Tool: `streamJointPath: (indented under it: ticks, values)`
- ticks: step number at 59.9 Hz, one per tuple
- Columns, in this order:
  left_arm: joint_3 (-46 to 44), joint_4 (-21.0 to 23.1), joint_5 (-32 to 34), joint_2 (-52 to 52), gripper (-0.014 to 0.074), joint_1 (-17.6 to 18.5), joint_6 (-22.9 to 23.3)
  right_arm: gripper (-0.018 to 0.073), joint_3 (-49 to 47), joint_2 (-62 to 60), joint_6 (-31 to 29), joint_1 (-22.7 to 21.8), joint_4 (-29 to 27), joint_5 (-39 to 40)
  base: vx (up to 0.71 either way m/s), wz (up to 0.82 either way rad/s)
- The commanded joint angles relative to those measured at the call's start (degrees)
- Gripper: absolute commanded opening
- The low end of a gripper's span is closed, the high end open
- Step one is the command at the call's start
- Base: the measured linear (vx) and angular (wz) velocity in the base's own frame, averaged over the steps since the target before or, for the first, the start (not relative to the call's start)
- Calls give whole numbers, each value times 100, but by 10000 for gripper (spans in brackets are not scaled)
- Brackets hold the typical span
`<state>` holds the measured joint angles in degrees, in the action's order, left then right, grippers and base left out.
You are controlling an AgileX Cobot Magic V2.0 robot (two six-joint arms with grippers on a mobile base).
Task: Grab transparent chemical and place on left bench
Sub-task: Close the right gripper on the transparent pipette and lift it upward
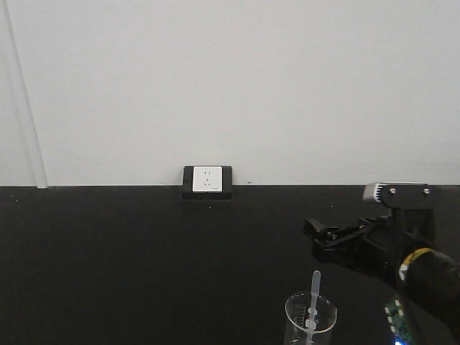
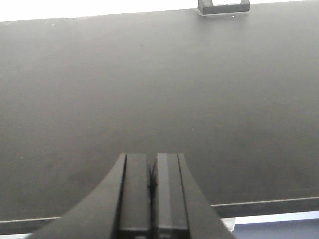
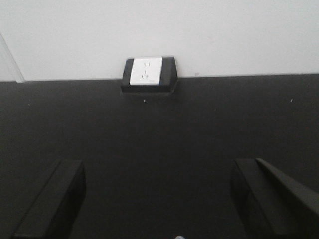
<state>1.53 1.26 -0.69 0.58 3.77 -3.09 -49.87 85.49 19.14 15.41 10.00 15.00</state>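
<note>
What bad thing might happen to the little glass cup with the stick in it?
The dropper sticks up above the beaker, close to the right gripper; its wide-open jaws may bump it and tip the glass. The beaker is clear, so an off-centre squeeze might make it slip onto the black bench.

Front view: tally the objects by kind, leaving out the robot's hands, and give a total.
Glass beaker: 1
Dropper: 1
Power socket: 1
Total: 3
</note>
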Motion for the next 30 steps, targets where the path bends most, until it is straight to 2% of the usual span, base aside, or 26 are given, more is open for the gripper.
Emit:
streamJointPath:
  ticks: [1, 16, 30]
  values:
    - [93, 4, 449, 110, -3, 10, 45, 603, -465, 274, 216, -10, 43, 216, 0, 0]
    - [93, 4, 449, 110, -3, 10, 45, 578, -620, 1090, 250, -10, 50, 217, 0, 0]
    - [93, 4, 449, 110, -3, 10, 45, 532, -620, 1303, 353, -10, 43, 204, 0, 0]
